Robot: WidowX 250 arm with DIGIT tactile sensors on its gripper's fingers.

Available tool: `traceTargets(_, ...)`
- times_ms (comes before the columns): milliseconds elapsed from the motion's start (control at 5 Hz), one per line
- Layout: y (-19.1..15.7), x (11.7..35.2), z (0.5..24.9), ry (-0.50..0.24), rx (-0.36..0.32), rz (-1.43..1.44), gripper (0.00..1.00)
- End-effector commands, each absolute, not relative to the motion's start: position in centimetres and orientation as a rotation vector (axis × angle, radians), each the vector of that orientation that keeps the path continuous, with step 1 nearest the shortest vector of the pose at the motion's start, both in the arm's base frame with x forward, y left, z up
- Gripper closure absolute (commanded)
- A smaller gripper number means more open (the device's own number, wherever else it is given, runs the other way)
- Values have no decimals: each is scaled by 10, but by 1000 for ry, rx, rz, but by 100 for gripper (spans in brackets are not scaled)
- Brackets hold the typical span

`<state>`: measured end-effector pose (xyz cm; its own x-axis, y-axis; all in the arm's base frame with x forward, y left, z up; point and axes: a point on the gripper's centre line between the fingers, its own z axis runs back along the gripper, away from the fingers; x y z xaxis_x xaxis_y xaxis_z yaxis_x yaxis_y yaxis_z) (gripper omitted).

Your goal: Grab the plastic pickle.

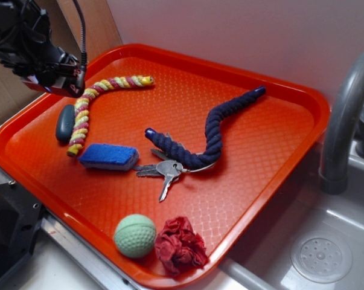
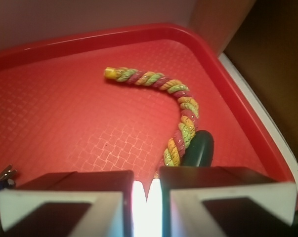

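The small, smooth, dark grey-green oval plastic pickle (image 1: 65, 122) (image 2: 199, 148) lies flat, touching the striped rope's side.

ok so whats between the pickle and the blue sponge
The lower end of the striped rope lies between the plastic pickle and the blue sponge, clearest in the exterior view.

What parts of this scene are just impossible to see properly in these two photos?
- Claw: in the exterior view, its tips are lost in dark blur at the top-left edge.
- Plastic pickle: in the wrist view, its lower end sits behind the claw's fingers.
- Keys: the wrist view's left edge cuts them off.
- Striped rope: in the wrist view, its near end disappears behind the claw.
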<state>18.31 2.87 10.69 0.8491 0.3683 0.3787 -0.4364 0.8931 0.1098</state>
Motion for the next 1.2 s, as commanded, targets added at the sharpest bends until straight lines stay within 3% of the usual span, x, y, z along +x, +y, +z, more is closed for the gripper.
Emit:
traceTargets(0, 114, 145, 107, -166, 10, 573, 0)
traceTargets(200, 118, 139, 94, -114, -4, 578, 0)
traceTargets(400, 105, 139, 75, -97, 44, 541, 0)
traceTargets(800, 93, 160, 47, -131, 71, 496, 0)
traceTargets(1000, 99, 165, 31, -101, 120, 494, 0)
